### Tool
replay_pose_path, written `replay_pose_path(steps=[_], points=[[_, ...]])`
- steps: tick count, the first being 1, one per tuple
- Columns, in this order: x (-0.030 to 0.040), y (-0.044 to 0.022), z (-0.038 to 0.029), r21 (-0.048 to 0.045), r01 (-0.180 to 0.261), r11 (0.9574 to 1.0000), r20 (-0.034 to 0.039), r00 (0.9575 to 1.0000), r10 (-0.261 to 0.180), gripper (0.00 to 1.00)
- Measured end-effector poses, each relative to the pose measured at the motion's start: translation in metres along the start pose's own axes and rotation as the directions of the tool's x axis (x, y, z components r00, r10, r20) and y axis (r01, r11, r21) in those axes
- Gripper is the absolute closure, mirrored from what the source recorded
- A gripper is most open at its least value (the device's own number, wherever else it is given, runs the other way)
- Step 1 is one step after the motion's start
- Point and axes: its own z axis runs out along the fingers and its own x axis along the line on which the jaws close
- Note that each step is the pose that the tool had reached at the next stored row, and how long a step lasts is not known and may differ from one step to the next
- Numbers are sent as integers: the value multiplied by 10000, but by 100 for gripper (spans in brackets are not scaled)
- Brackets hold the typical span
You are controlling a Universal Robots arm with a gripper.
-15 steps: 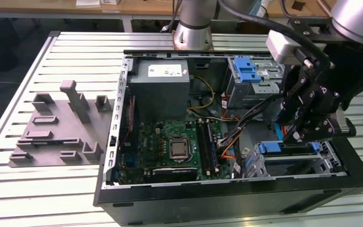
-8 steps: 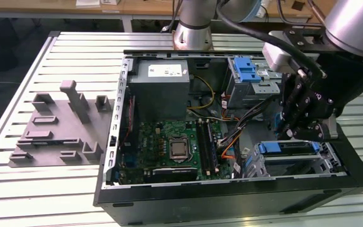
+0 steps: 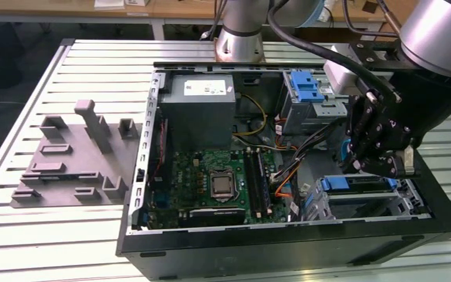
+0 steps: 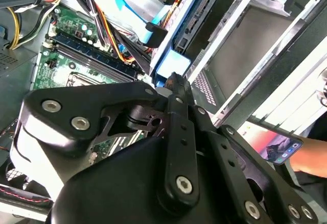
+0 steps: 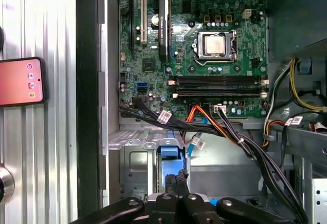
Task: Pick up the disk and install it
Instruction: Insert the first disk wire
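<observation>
While poised over the lower drive bay [image 3: 401, 205], the gripper [image 5: 173, 185] is seen with fingers pressed together, pinching nothing visible. The disk [image 3: 357, 184], blue-framed, is seated in that bay directly beneath. Risk judged: snagging the cable bundle [image 5: 225, 132] just beside. Room is bounded by bay walls and the case edge [image 3: 288, 226].

Table: slatted metal tabletop [image 3: 22, 229].
Middle to right edge: open black computer case [image 3: 288, 241].
Left side: grey moulded fixture [image 3: 73, 158].
Far edge: robot base [image 3: 239, 44].
</observation>
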Motion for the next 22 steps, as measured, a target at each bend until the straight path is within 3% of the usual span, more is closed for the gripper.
replay_pose_path(steps=[1, 13, 15, 22], points=[[0, 0, 0, -1, 0, 10000, 26, 10000, 0, 89], [0, -13, 0, -1, 2, 10000, 46, 10000, -2, 89], [-2, -75, -1, -2, 0, 10000, 46, 10000, 0, 89], [-12, -389, -4, -1, 1, 10000, 46, 10000, -1, 89]])
